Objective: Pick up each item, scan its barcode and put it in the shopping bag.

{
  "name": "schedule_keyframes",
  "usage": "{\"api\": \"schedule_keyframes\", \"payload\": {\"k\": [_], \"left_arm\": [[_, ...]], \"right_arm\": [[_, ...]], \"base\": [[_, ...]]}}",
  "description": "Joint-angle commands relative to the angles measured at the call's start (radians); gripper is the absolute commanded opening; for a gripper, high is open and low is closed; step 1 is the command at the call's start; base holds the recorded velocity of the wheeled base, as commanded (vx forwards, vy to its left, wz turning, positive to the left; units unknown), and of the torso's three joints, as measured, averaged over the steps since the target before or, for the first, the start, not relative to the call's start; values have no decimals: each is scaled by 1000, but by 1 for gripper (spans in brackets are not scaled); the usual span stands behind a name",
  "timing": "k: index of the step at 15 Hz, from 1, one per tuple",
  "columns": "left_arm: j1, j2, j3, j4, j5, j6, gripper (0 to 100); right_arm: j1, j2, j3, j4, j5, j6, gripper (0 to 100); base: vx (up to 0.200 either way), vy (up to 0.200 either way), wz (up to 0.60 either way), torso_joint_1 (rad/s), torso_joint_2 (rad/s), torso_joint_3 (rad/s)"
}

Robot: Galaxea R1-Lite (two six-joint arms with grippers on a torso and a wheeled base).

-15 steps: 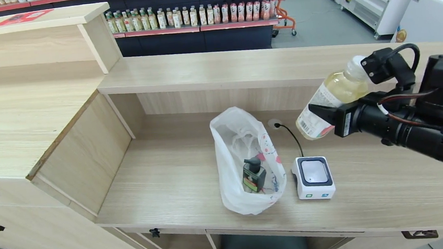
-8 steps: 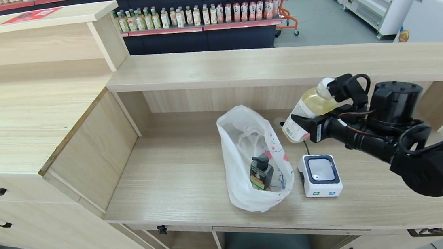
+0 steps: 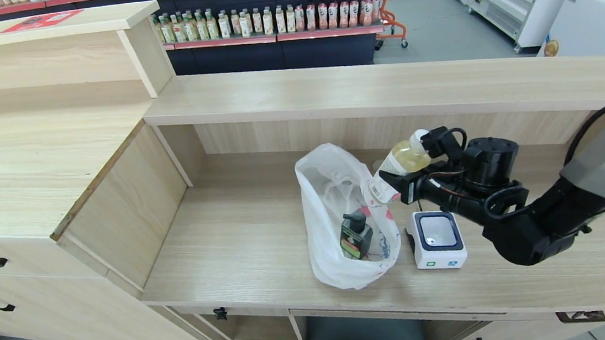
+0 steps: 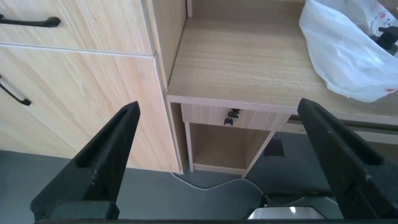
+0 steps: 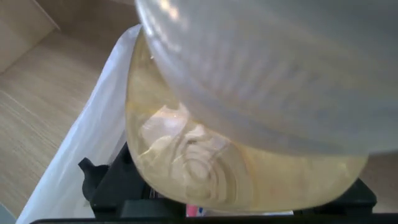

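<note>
The right tool (image 3: 399, 178) is clamped on a bottle (image 3: 400, 161) of yellowish liquid, held tilted above the surface (image 3: 242, 237) – its labelled base over the right rim of the white shopping bag (image 3: 320, 235). The bag stands open near the front edge, a dark pump bottle (image 3: 355, 237) upright inside. The scanner (image 3: 436, 240) sits just beside the bag, on its right. The left tool (image 4: 219, 112) is spread wide – high, off the surface's front left corner.

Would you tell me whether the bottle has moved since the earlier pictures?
Yes. The bottle, held in the right gripper, has shifted leftward and down, from right of the scanner to the rim of the shopping bag.
</note>
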Motion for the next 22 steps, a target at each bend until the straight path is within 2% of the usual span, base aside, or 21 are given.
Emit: {"api": "schedule_keyframes", "payload": {"k": [1, 4, 10, 17, 22], "left_arm": [[0, 1, 0, 0, 0, -1, 100], [0, 1, 0, 0, 0, 1, 100], [0, 1, 0, 0, 0, -1, 100], [0, 1, 0, 0, 0, -1, 100], [0, 0, 0, 0, 0, -1, 100]], "right_arm": [[1, 83, -45, -5, 16, 1, 0], [21, 109, -105, 9, 56, 33, 0], [47, 94, -246, 110, 56, 63, 0], [53, 177, -245, 107, 50, 69, 0], [39, 255, -245, 83, 48, -23, 0]], "base": [[0, 0, 0, 0, 0, 0], [0, 0, 0, 0, 0, 0], [0, 0, 0, 0, 0, 0], [0, 0, 0, 0, 0, 0], [0, 0, 0, 0, 0, 0]]}}
